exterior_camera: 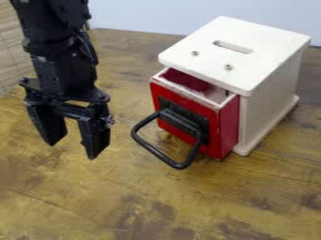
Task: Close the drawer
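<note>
The red drawer [191, 120] sticks partly out of the front of a cream-white box [257, 70], leaving a gap at its top. Its large black loop handle [163, 141] sticks straight out from the red front panel above the wooden table. My gripper [73, 142] hangs upright to the left of the drawer, apart from the handle. Its two black fingers [94, 131] point down with a gap between them, and nothing is held.
The box has a slot [232, 44] and two screws on its top. It stands on a wooden table [150, 206]. A pale wall runs behind the table's far edge. The arm rises at the upper left.
</note>
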Tool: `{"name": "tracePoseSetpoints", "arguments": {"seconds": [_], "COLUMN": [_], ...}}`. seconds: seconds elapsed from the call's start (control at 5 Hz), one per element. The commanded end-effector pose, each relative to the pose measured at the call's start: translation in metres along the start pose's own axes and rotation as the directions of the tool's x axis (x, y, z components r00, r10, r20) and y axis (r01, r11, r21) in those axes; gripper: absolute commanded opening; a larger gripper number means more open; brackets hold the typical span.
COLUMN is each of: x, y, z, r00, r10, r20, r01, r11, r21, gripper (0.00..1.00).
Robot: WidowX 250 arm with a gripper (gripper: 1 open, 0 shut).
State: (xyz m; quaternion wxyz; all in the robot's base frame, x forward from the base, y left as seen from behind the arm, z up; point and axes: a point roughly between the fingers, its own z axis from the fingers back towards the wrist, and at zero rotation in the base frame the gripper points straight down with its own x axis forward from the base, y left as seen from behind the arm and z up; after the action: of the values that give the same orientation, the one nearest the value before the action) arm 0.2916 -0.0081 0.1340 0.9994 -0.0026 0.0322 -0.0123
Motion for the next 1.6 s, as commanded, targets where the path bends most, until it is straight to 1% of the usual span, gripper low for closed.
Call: {"name": "tracePoseSetpoints", "arguments": {"seconds": [0.0, 0.2, 0.4, 0.6, 0.8, 1.0, 1.2, 1.4], "x": [0.007, 0.006, 0.002, 0.002, 0.003, 0.008, 0.011, 0.021], "y": [-0.002, 0.004, 0.006, 0.019, 0.040, 0.030, 0.008, 0.006], "z": [0.000, 0.000, -0.006, 0.012, 0.035, 0.053, 0.060, 0.053], "r00": [1.000, 0.999, 0.996, 0.997, 0.995, 0.995, 0.995, 0.996], "r10": [0.005, 0.045, 0.086, 0.056, 0.056, 0.036, -0.020, -0.017], "r20": [0.012, 0.028, 0.035, 0.050, 0.077, 0.090, 0.096, 0.092], "r01": [-0.005, -0.045, -0.085, -0.055, -0.053, -0.034, 0.021, 0.016], "r11": [1.000, 0.999, 0.996, 0.998, 0.998, 0.999, 1.000, 1.000], "r21": [-0.002, -0.012, -0.018, -0.025, -0.034, -0.022, -0.006, 0.016], "gripper": [1.00, 1.00, 1.00, 1.00, 1.00, 1.00, 1.00, 1.00]}}
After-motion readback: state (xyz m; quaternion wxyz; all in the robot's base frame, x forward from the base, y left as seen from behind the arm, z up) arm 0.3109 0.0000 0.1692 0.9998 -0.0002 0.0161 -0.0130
